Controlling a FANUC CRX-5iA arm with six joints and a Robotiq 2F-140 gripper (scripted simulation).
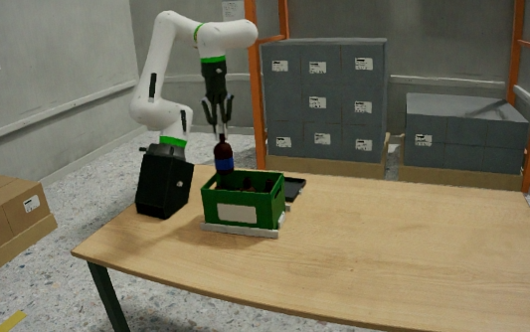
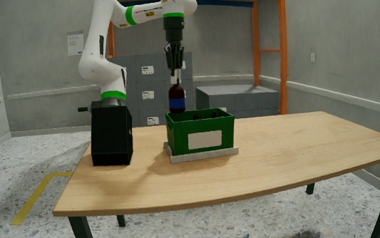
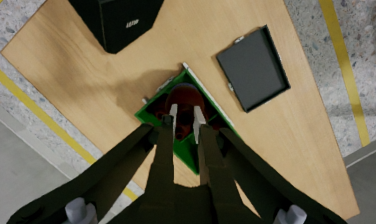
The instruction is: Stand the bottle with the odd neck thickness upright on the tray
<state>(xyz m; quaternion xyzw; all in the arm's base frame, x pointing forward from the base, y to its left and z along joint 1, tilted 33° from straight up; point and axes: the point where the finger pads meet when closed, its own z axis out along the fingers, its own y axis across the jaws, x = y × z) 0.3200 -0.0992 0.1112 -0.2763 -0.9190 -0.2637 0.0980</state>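
My gripper [image 1: 222,133] [image 2: 175,78] [image 3: 185,113] is shut on the neck of a dark brown bottle [image 1: 224,150] [image 2: 177,92] [image 3: 183,93] with a blue label. The bottle hangs upright above the left end of the green crate [image 1: 265,215] [image 2: 178,140] [image 3: 188,157], its base close to rim height. Other brown bottles stand in the crate, such as one [image 1: 248,184] [image 2: 196,117] near the middle; their lower parts are hidden. The black tray [image 1: 294,188] [image 3: 251,70] lies behind the crate and holds nothing. The crate hides it in the exterior view.
Light grey strips [image 1: 239,230] [image 2: 207,154] run along the crate's base on the wooden table [image 1: 393,249] [image 2: 281,153] [image 3: 279,145]. The robot's black base [image 1: 161,186] [image 2: 111,135] [image 3: 124,22] stands left of the crate.
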